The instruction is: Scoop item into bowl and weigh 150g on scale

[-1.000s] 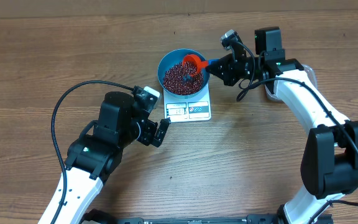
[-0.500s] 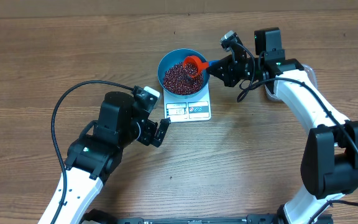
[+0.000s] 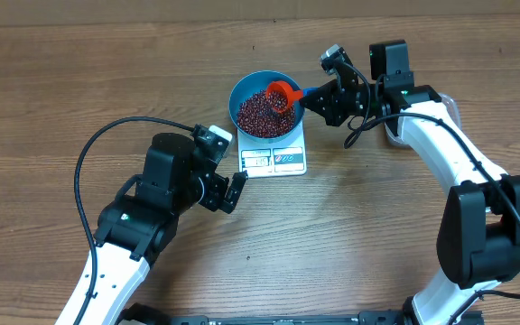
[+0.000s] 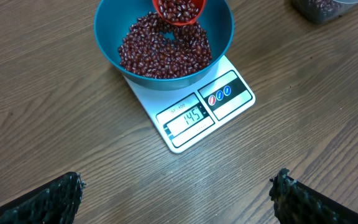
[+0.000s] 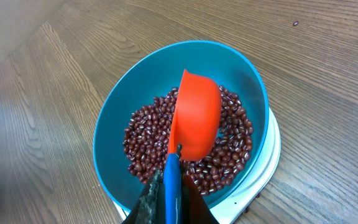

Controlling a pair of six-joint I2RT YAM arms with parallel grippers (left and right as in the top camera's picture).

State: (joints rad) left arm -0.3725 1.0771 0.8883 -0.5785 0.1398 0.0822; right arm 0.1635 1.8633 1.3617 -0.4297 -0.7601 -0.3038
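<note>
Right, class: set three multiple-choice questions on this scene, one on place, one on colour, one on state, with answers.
1. Where does the bowl stand? A on the scale; B beside the scale; C behind the scale.
2. What colour is the scoop? A white; B blue; C red.
3. How is the left claw? A shut on the scoop; B open, holding nothing; C shut on the bowl.
Answers: 1 A, the scale's display shows beneath it; 2 C, red against the blue bowl; 3 B, its fingers stand wide apart.

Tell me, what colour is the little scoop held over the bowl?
The scoop is orange-red with a blue handle, clearest in the right wrist view.
</note>
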